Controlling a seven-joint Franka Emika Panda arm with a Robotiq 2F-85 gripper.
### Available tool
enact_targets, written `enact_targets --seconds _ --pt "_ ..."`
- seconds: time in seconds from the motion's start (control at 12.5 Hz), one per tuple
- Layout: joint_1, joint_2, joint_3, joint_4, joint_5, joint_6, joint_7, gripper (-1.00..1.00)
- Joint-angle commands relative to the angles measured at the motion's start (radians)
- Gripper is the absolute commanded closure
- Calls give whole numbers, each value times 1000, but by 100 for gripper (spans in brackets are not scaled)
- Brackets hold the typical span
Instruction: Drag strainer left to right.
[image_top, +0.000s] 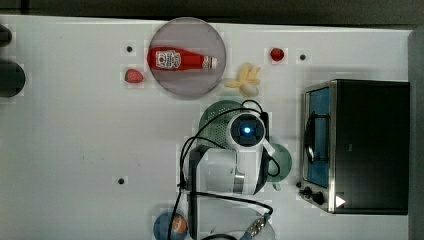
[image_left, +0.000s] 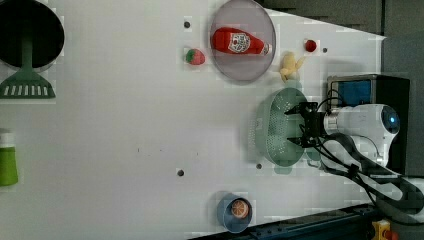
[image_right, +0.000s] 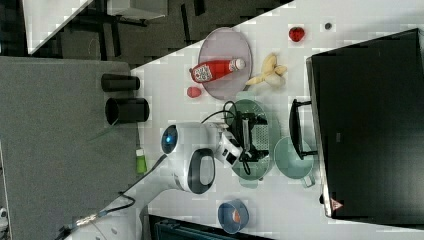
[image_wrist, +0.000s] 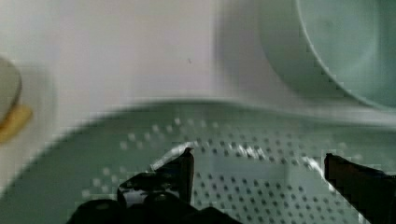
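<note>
The pale mint-green oval plastic strainer (image_left: 280, 127), dotted with small holes, sits on the white table (image_left: 125, 125) and serves as the landmark here. The black two-fingered tool (image_left: 295, 126) reaches down into its bowl; in the left view and the wrist view the fingers (image_wrist: 180, 170) stand spread apart over the perforated floor, with nothing between them.

Just beside the strainer lies the smaller round mint-green smooth-walled cup (image_right: 294, 158), between it and the black toaster oven with a glass door (image_top: 360, 145). On the strainer's other side, near its rim, lies a yellow toy banana bunch (image_top: 245, 80), and next to that a grey round plate (image_top: 172, 82) carrying a red ketchup bottle (image_top: 177, 60). A red toy strawberry (image_left: 195, 57) sits beyond the plate, away from the strainer. A blue bowl holding an orange piece (image_left: 235, 210) stands well apart from the strainer, near the table edge by the arm's base.
</note>
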Motion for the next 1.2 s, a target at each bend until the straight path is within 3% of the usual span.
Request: enact_targets --seconds 0.08,0.32,0.64,0.96,1.2 --pt "-5 -149 52 13 -3 -67 -247 -100" --pt "-5 -313 56 92 -1 -316 -473 -100" --pt "-5 -482 57 280 0 -681 -637 -100" --pt "-4 -539 61 472 5 -987 -662 -100" --pt "-3 -541 62 556 16 -1067 -673 -100"
